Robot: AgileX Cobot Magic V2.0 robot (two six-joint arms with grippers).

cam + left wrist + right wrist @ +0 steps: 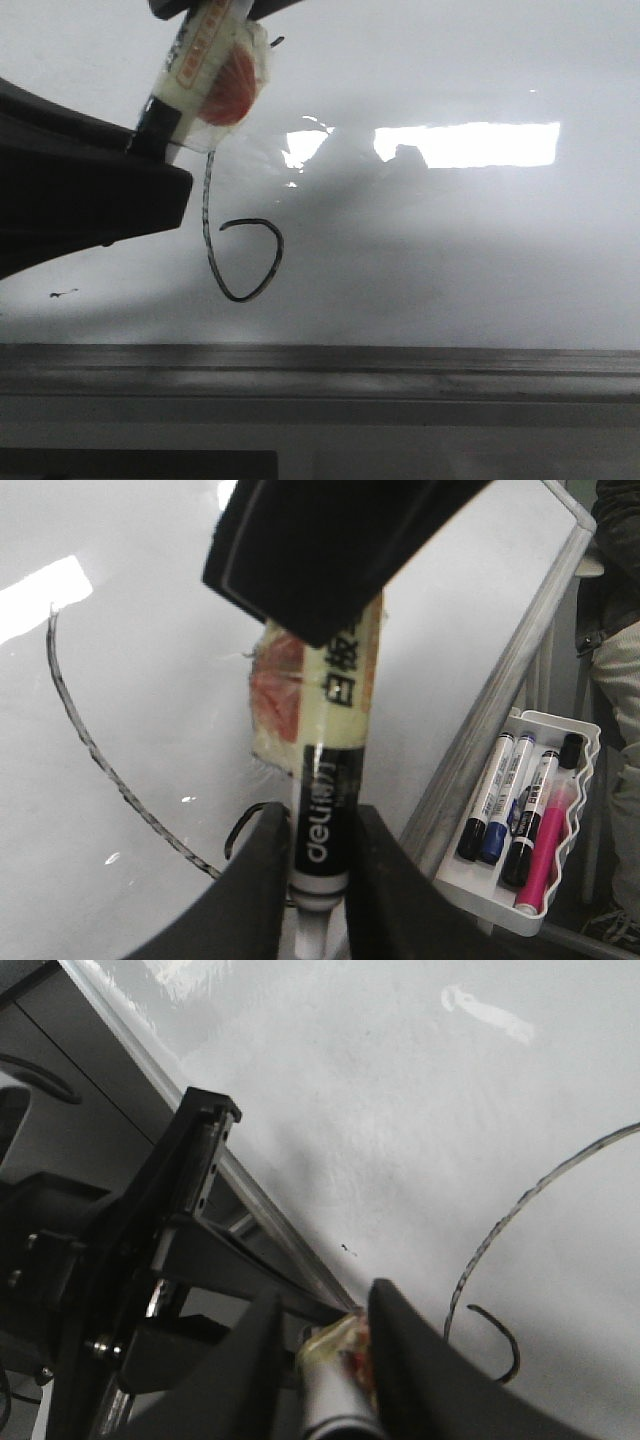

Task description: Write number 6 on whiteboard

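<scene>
thin black marker line forming the number 6 (243, 255) on the whiteboard (450, 250), left of centre: long, slightly broken and streaky stem dropping from under the marker pen (195, 75), curving round at the bottom into a small loop with its end hooking back left, not fully joined to the stem. glossy white-grey board surface, with bright rectangular glare (468, 144) to the right of the stem's top and a grey metal ledge (320, 375) along the near bottom edge. tiny black smudge (63, 293) well to the left of the loop, apart from it.

same stem (95, 755) seen in the left wrist view sweeping down toward the pen, streaky along its length. left gripper (320, 880) pinching the marker pen (325, 830) between dark fingers (262, 880), black "deli" band at the grip, yellowish tape and a red patch wrapped higher on the barrel.

right gripper (320, 1350) also pressed on a taped pen barrel (335, 1375), curl of the 6 (500, 1345) just beside it.

white plastic tray (560, 880) hung at the board's right edge, holding markers lying flat: black-capped, blue-capped, another black-capped, and a pink one (545, 855).
</scene>
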